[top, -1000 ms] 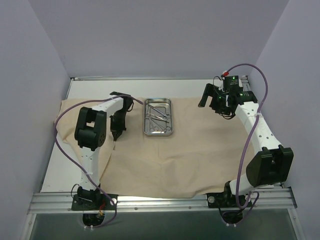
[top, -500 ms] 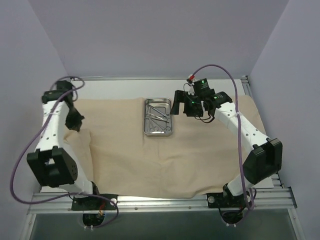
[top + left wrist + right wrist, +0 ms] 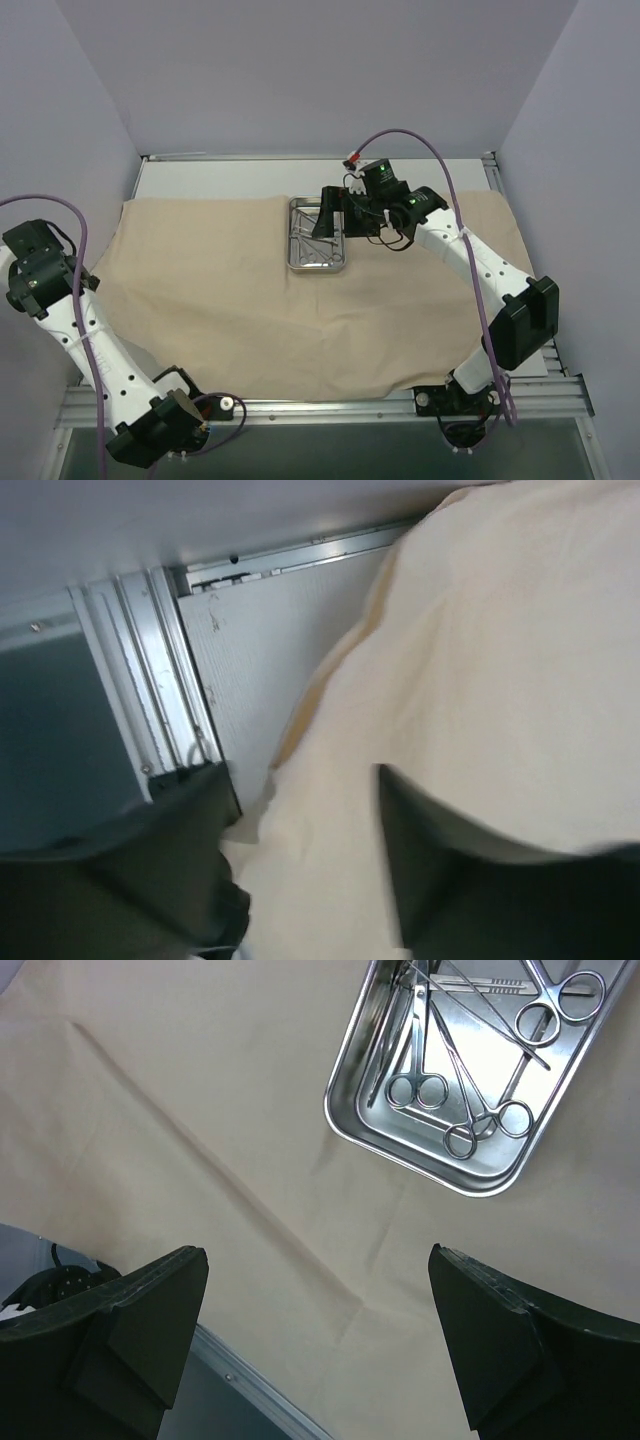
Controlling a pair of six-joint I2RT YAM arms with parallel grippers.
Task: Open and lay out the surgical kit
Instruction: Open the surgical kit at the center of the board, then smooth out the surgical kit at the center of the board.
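Just ahead of the right gripper (image 3: 315, 1260), a little to one side, the steel tray (image 3: 345, 1125) sits on the spread cloth wrap (image 3: 200, 1090). Its long axis slants away, with scissors and forceps (image 3: 455, 1090) inside. This nearer claw gapes empty. The left gripper (image 3: 300, 770), fingers parted and apparently empty, hangs well off at the cloth's edge.

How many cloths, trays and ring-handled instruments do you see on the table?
Cloth: 1
Tray: 1
Ring-handled instruments, all in the tray: 3
Total: 5
The straight tools in the tray overlap too much to count, so they are left out.
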